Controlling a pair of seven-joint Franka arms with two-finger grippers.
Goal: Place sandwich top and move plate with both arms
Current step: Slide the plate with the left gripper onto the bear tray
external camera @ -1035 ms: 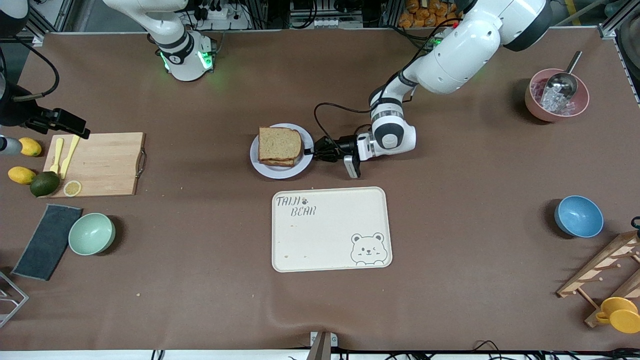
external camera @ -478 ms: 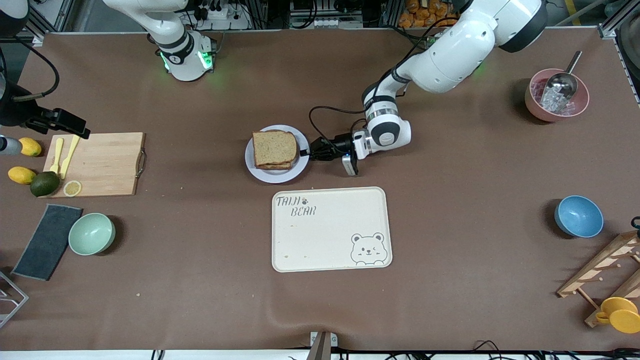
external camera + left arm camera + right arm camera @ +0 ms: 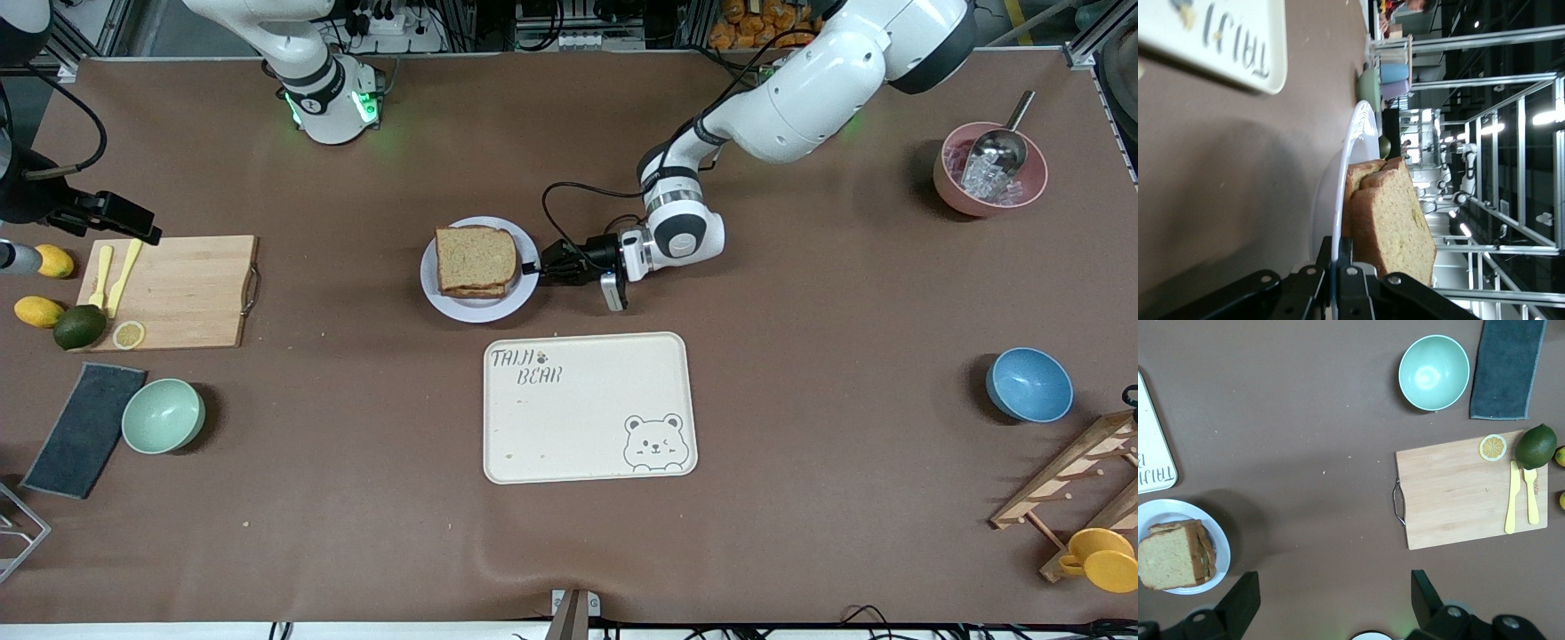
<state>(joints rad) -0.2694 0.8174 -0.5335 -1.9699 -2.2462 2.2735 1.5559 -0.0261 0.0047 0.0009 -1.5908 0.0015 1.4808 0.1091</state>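
Observation:
The plate [image 3: 469,309], small, round and pale, is held in the air over mid-table just farther from the front camera than the cream tray. On it sits a sandwich whose sandwich top [image 3: 476,258] is a brown bread slice lying flat over the lower layers. My left gripper [image 3: 536,266] reaches in low from the left arm's end and is shut on the plate's rim. In the left wrist view the rim [image 3: 1355,153] runs between the closed jaws of the left gripper [image 3: 1341,257], with the sandwich top [image 3: 1398,227] beside them. My right gripper [image 3: 1331,603] waits high over the table, open and holding nothing.
A cream tray [image 3: 587,407] with a bear drawing lies nearer the camera than the plate. Toward the right arm's end are a cutting board [image 3: 169,289], green bowl [image 3: 163,415] and dark cloth [image 3: 84,429]. Toward the left arm's end stand a pink bowl [image 3: 951,191] and blue bowl [image 3: 1029,384].
The left gripper, still shut on the rim, has carried the plate and sandwich a short way toward the right arm's end of the table. The right arm has not moved.

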